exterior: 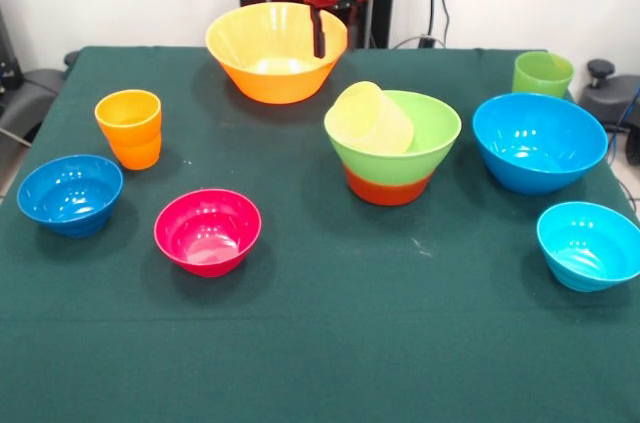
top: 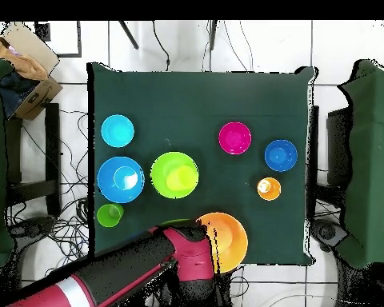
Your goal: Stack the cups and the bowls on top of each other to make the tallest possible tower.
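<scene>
The tower stands right of centre: the light green bowl (exterior: 428, 138) sits in the orange-red bowl (exterior: 388, 187), and the pale yellow cup (exterior: 370, 118) lies tilted on its side in the green bowl. In the overhead view the tower is the green bowl (top: 165, 169) with the yellow cup (top: 181, 177) inside. My gripper (exterior: 319, 35) hangs at the right rim of the big yellow-orange bowl (exterior: 270, 53), which also shows in the overhead view (top: 230, 240), at the table's robot side. Also on the cloth are the orange cup (exterior: 129, 128), green cup (exterior: 542, 73), big blue bowl (exterior: 538, 141), cyan bowl (exterior: 588, 243), dark blue bowl (exterior: 70, 193) and magenta bowl (exterior: 208, 231).
A dark green cloth covers the table (exterior: 320, 343). My red arm (top: 131, 276) reaches in from the robot side in the overhead view. Cables, dark chairs and a cardboard box (top: 23, 60) stand around the table.
</scene>
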You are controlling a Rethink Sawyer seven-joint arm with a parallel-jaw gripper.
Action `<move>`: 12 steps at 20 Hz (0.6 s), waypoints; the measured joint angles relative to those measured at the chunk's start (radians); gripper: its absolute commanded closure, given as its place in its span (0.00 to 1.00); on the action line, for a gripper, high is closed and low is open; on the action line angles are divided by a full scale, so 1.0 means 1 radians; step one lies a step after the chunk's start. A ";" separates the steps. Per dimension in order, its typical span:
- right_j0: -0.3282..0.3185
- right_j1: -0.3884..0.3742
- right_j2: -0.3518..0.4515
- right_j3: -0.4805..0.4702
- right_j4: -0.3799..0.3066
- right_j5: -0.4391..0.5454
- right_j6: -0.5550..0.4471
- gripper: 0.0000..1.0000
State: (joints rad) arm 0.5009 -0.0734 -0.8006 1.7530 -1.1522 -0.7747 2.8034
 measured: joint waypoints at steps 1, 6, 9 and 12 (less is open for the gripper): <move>0.004 -0.002 0.000 0.000 -0.002 0.012 0.000 0.00; 0.003 0.002 0.000 0.000 0.008 0.045 0.000 0.00; 0.004 0.009 0.000 0.000 0.026 0.078 0.000 0.00; 0.004 0.013 0.000 0.000 0.057 0.109 0.000 0.00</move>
State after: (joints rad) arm 0.5052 -0.0607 -0.8009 1.7527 -1.0949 -0.6657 2.8034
